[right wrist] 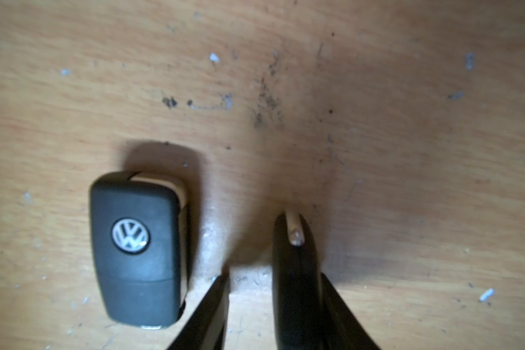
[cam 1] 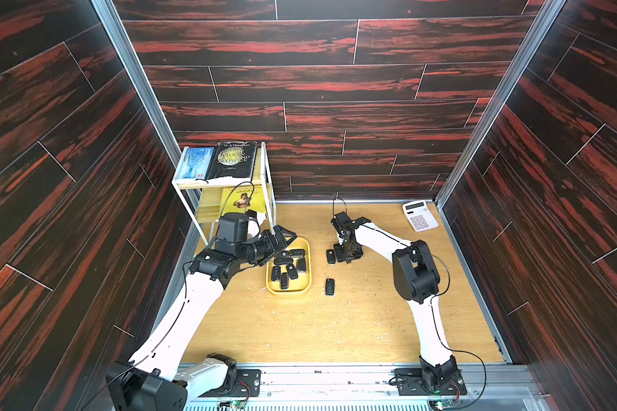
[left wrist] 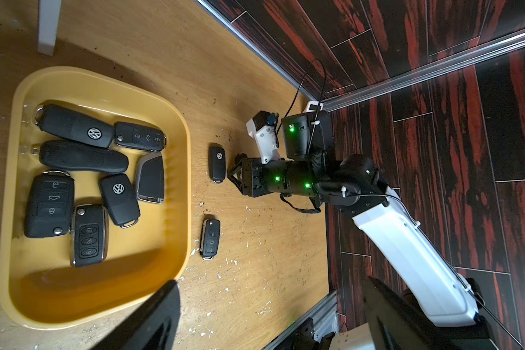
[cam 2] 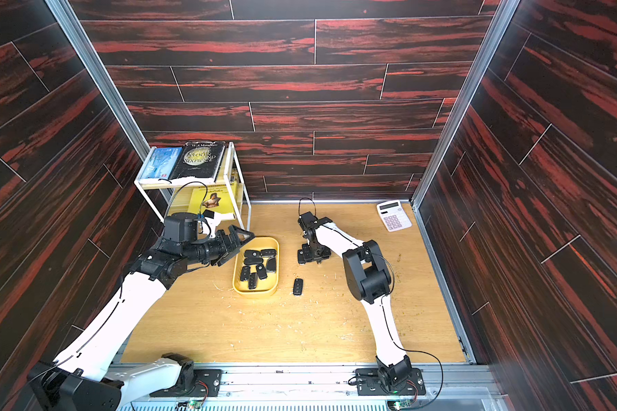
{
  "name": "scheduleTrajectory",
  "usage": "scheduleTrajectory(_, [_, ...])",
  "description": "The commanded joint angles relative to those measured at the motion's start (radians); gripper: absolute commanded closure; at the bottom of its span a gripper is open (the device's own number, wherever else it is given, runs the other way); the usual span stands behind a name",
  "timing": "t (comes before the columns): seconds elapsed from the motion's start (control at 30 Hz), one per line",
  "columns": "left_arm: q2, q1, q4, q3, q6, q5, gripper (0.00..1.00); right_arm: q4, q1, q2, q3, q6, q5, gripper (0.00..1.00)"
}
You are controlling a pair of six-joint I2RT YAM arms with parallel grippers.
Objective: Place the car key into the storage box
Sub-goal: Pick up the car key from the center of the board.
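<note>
Key [right wrist: 137,245] lies flat on the desk [right wrist: 406,151], logo up, just outside the right jaws. It sits beside the box-side finger [right wrist: 212,306], not between the two. Those jaws stand partly apart with another key, seen edge-on, in the gap, nothing gripped. The key's long axis runs along the fingers, so we'd close across its narrow width once centred. We judge the next move to be closing on the key in the gap. It's nearest the right arm [cam 1: 378,238]. The left jaws hang wide apart over the box's far end. A third key [cam 1: 330,286] lies on the desk, well clear.
</note>
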Motion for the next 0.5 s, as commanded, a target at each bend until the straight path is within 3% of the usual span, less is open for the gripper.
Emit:
scheduleTrajectory(0.0, [0.003,0.002,-0.009,0.027,0.02,0.008,0.03,-0.034,0.008,0.035,-0.003,0.003,0.001,0.58])
scheduleTrajectory(0.17, [0.004,0.003,-0.006,0.027,0.02,0.009,0.03,-0.035,0.008,0.041,-0.002,0.005,-0.007,0.76])
scheduleTrajectory(0.47, [0.014,0.003,0.012,0.024,0.02,0.024,0.03,-0.035,0.008,0.007,-0.015,0.012,0.009,0.9])
